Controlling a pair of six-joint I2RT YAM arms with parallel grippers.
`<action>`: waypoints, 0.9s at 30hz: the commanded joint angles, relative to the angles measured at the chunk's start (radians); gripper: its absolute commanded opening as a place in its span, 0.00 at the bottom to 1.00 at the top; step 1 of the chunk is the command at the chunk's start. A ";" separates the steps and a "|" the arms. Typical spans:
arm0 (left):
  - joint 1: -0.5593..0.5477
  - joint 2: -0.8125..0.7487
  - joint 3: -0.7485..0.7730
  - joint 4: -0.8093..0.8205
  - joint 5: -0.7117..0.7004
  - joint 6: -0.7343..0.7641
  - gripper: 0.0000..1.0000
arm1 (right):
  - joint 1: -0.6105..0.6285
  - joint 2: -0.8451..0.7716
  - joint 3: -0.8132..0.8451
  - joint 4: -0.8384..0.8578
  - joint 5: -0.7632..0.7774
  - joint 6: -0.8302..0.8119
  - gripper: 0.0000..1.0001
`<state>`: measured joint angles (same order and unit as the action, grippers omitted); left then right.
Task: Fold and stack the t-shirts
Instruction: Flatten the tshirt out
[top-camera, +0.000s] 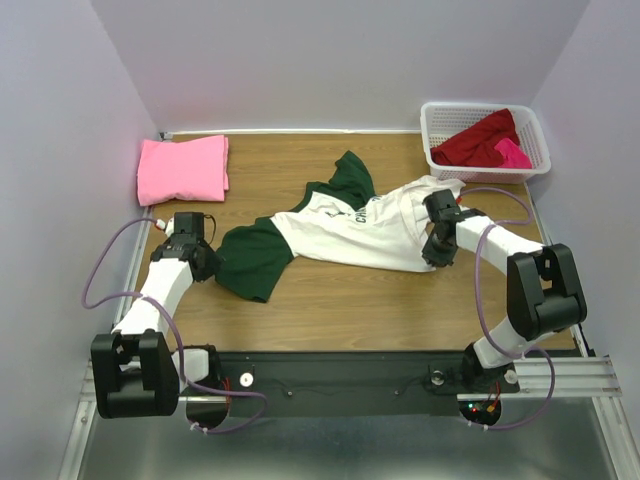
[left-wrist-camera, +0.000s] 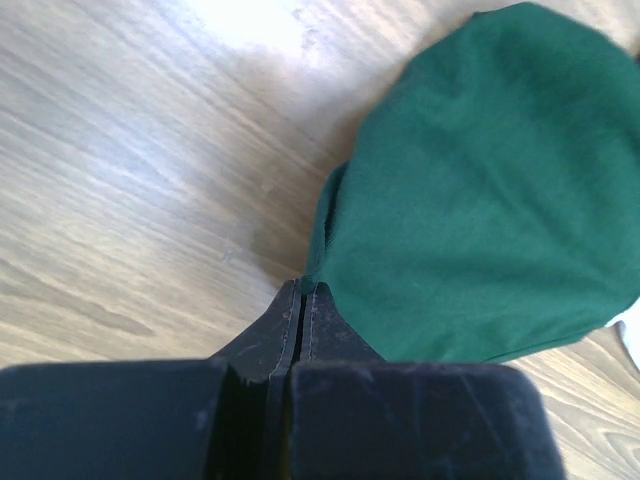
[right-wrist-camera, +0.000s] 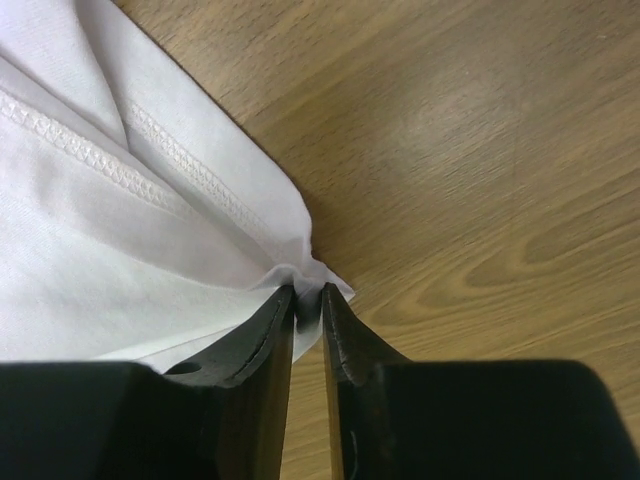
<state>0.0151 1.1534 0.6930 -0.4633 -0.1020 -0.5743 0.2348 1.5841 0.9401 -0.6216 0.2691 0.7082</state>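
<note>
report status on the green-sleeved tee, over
Left gripper shut on green sleeve, right gripper shut on white hem. The tee spread out, unfolded. Pink tee well clear, basket right beside the white hem end.

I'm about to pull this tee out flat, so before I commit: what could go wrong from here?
1. The left pincer is shut right at the edge of the green sleeve. It may hold little or no cloth and could slip off when pulled.
2. The right pincer pinches only a small hem corner of the white tee, so that grip may slide out under tension too.
</note>
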 joint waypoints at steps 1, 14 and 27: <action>0.006 -0.023 0.003 0.022 0.031 0.004 0.00 | -0.009 -0.018 0.023 0.002 0.015 0.014 0.25; 0.006 -0.018 -0.007 0.038 0.059 0.008 0.00 | -0.009 -0.047 0.051 0.002 -0.024 0.011 0.28; 0.006 -0.024 -0.009 0.045 0.068 0.007 0.00 | -0.009 -0.073 0.052 -0.013 -0.011 0.000 0.01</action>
<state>0.0151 1.1515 0.6930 -0.4328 -0.0372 -0.5735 0.2298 1.5551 0.9482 -0.6247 0.2359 0.7113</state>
